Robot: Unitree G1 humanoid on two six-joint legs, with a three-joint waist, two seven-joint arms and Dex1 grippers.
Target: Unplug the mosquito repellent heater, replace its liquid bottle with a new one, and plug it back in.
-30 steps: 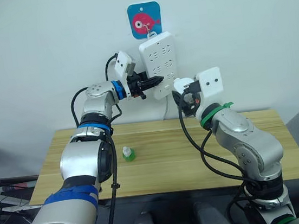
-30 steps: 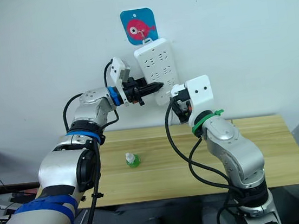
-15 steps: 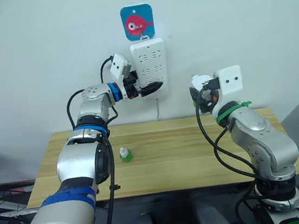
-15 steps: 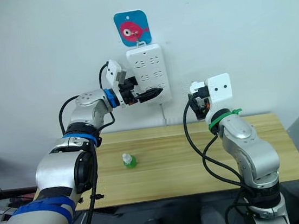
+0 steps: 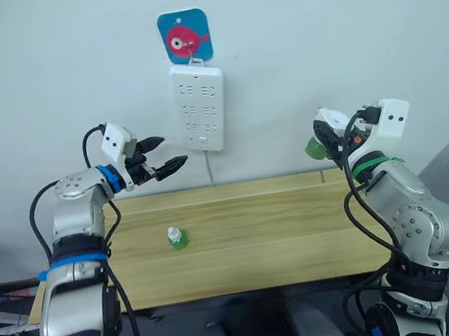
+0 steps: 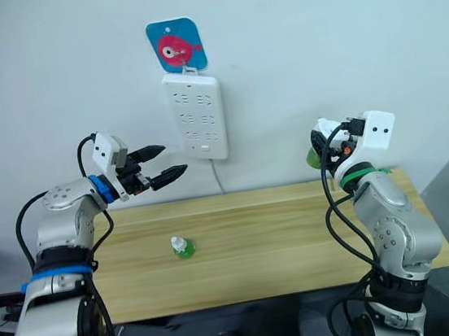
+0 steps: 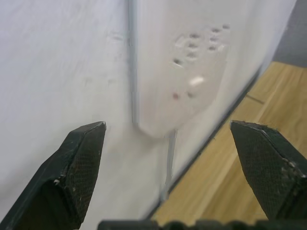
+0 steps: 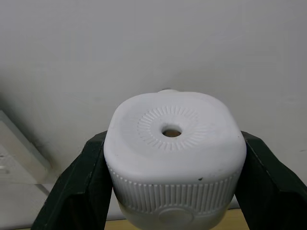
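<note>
The mosquito repellent heater (image 5: pixel 327 125) is held raised at the right, off the power strip (image 5: pixel 198 108), a green bottle (image 5: pixel 315 149) beneath it. A second bottle (image 5: pixel 176 238) stands on the surface (image 5: pixel 258 238).

In the left wrist view, the left gripper's (image 7: pixel 165 167) fingers are spread wide.

In the right wrist view, the heater is pinched between the right gripper's (image 8: pixel 170 184) fingers.

One heater (image 8: pixel 173 155), two bottles (image 5: pixel 176 238) (image 5: pixel 314 149), one strip (image 5: pixel 198 108)

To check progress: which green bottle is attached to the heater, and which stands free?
The bottle under the heater in the right gripper; the other bottle stands alone on the table.
</note>
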